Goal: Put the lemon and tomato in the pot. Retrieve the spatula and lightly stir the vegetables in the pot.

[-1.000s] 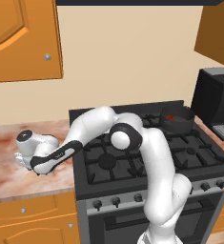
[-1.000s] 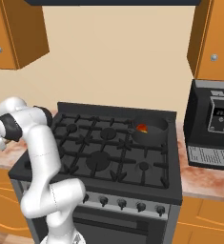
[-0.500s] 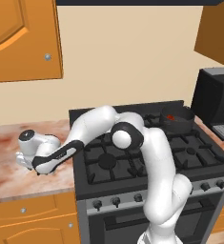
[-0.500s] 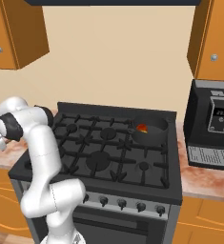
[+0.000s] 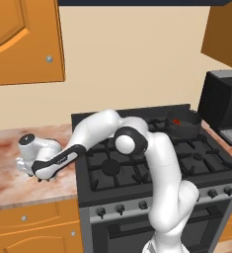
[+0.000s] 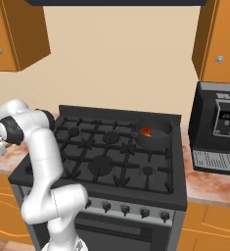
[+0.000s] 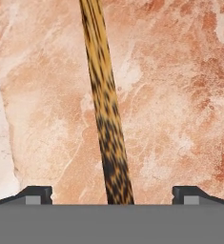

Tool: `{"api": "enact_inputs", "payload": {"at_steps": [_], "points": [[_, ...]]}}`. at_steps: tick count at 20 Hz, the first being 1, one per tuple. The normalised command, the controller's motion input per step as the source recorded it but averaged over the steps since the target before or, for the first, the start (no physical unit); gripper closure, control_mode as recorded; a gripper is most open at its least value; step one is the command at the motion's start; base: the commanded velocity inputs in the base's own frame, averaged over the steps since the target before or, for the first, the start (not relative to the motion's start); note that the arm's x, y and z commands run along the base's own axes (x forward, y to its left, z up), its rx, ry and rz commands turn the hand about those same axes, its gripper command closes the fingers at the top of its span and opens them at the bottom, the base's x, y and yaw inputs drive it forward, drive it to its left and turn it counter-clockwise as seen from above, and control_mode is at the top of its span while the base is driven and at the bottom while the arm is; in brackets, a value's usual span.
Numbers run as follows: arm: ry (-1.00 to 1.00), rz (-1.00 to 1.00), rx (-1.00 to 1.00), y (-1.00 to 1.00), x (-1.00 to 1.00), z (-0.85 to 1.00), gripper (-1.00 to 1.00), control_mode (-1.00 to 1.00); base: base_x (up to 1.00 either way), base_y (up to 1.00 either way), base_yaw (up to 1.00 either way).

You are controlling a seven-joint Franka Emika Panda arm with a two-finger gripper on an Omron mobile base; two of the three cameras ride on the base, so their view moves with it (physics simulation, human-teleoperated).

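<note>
The gripper (image 7: 111,194) is held wide open, low over the marbled counter (image 7: 180,95) left of the stove (image 5: 152,158). The spatula (image 7: 104,105) is seen lying on the counter between the fingertips (image 7: 37,193), ungripped. The tomato (image 6: 146,131) is seen inside the pot (image 6: 153,133).

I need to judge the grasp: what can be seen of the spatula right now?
The spatula shows as a slim wooden handle, light brown with dark mottling, lying flat on the reddish marbled counter. It runs straight up the hand view, centred between the open gripper's fingertips, which stand clear of it. Its head is out of frame.
</note>
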Motion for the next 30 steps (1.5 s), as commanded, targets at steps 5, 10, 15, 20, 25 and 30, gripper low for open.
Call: {"api": "enact_inputs", "payload": {"at_steps": [5, 10, 15, 20, 25, 30], "points": [[0.06, 0.00, 0.00, 0.00, 0.00, -0.24, -1.00, -1.00, 0.00, 0.00, 0.00], [0.00, 0.00, 0.00, 0.00, 0.00, -0.38, -1.00, -1.00, 0.00, 0.00, 0.00], [0.01, 0.00, 0.00, 0.00, 0.00, -0.09, -1.00, -1.00, 0.00, 0.00, 0.00], [0.04, 0.00, 0.00, 0.00, 0.00, -0.01, 1.00, -1.00, 0.00, 0.00, 0.00], [0.04, 0.00, 0.00, 0.00, 0.00, 0.00, 1.00, -1.00, 0.00, 0.00, 0.00], [0.03, 0.00, 0.00, 0.00, 0.00, 0.00, 1.00, -1.00, 0.00, 0.00, 0.00]]}}
